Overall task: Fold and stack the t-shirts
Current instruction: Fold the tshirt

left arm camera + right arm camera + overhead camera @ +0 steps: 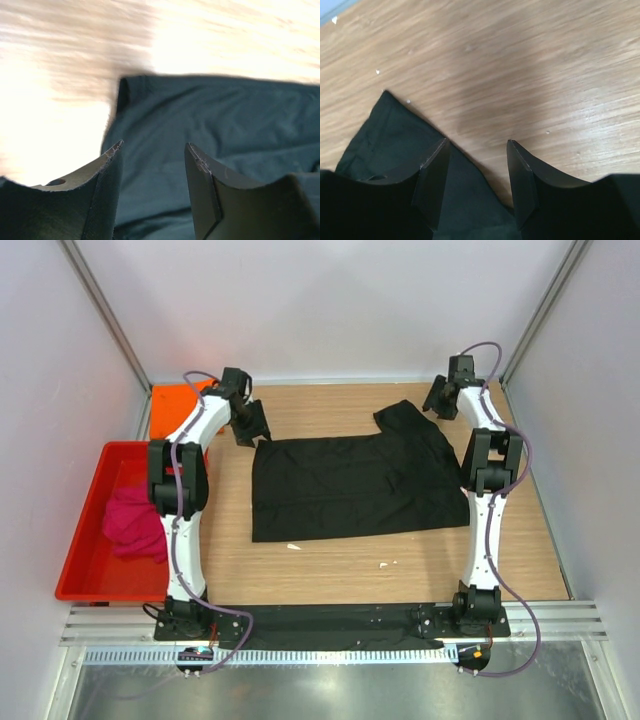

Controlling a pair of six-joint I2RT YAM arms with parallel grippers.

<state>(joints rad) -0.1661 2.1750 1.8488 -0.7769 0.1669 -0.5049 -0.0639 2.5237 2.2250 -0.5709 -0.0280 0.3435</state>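
A black t-shirt [355, 485] lies spread flat in the middle of the wooden desk [330, 580], its long side running left to right, and one sleeve [408, 418] sticks out toward the far right corner. The left pincer [254, 428] hangs just over the shirt's far left corner. In the left wrist view its fingers [107, 165] stand apart, and the dark cloth and its hemmed corner show in the gap below them, somewhat blurred. The right pincer [438, 400] sits at the far right of the desk, just beside the sleeve. In the right wrist view its fingers [437, 160] are also apart, above the pointed edge of the black cloth, with one finger over the cloth and the other over bare wood. Whether either pincer touches the shirt cannot be told. A bright orange t-shirt [172, 400] lies at the far left corner, partly behind the left arm. A magenta-pink t-shirt [135, 525] sits crumpled inside the red tray [80, 550] at the left edge of the desk. A few small white scraps [293, 546] lie on the wood near the black shirt's near edge.
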